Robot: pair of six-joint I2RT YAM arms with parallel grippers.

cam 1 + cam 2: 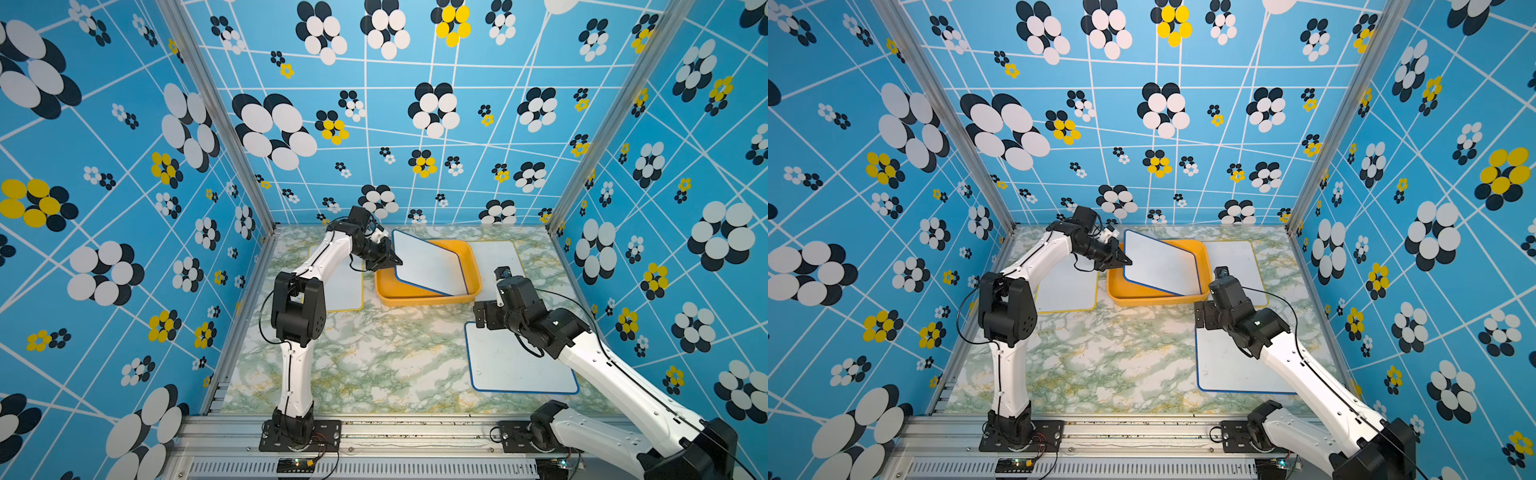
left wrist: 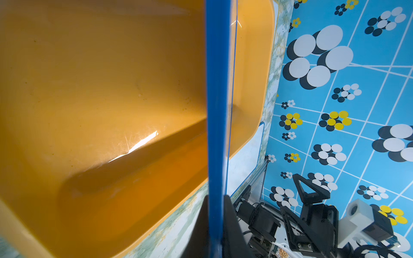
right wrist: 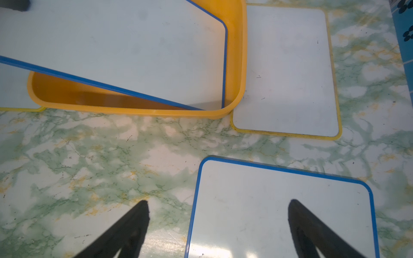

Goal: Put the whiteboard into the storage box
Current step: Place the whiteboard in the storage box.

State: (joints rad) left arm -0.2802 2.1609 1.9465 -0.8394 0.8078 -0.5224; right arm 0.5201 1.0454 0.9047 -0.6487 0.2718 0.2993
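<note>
A blue-rimmed whiteboard (image 1: 428,262) (image 1: 1158,259) leans steeply over the orange-yellow storage box (image 1: 415,300) (image 1: 1150,300). Its right edge is down inside the box and its left edge is raised. My left gripper (image 1: 392,261) (image 2: 216,198) is shut on that raised edge; the left wrist view shows the blue rim (image 2: 218,100) running between the jaws above the bare box floor (image 2: 100,89). My right gripper (image 1: 480,320) (image 3: 218,202) hangs open and empty over the corner of a second blue-rimmed whiteboard (image 1: 519,365) (image 3: 279,212), which lies flat at the front right.
Two yellow-rimmed whiteboards lie flat on the marble table, one left of the box under my left arm (image 1: 345,291), one right of it (image 1: 498,257) (image 3: 286,71). Patterned walls close in three sides. Both arm bases stand on the front rail.
</note>
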